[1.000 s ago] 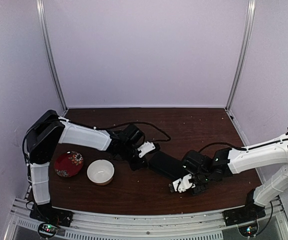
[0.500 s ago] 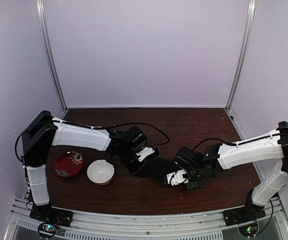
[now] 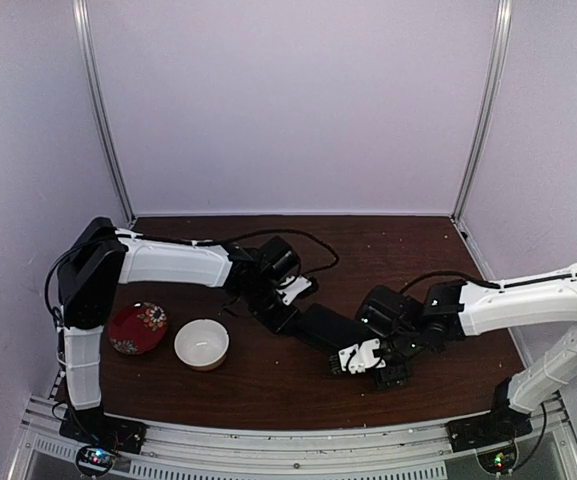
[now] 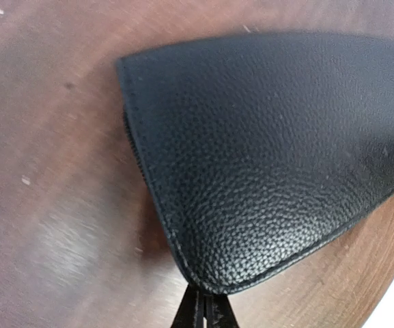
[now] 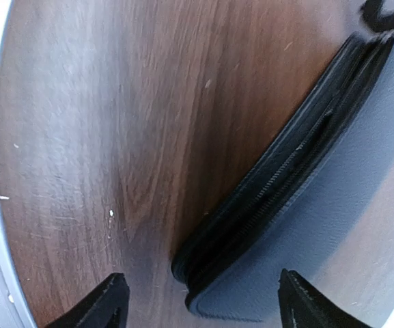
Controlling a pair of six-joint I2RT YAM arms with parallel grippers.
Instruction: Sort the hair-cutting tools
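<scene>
My left gripper (image 4: 200, 316) pinches the pebbled, leathery pouch (image 4: 272, 150) at its rounded corner; my right gripper (image 5: 205, 295), spread wide, views its ribbed zip edge-on

My left pincer (image 4: 202, 311) is just a dark sliver at the bottom edge of its wrist view, grip unreadable. The pouch (image 4: 272, 150) runs off the right side there, and from above my arms cover both its ends.
</scene>
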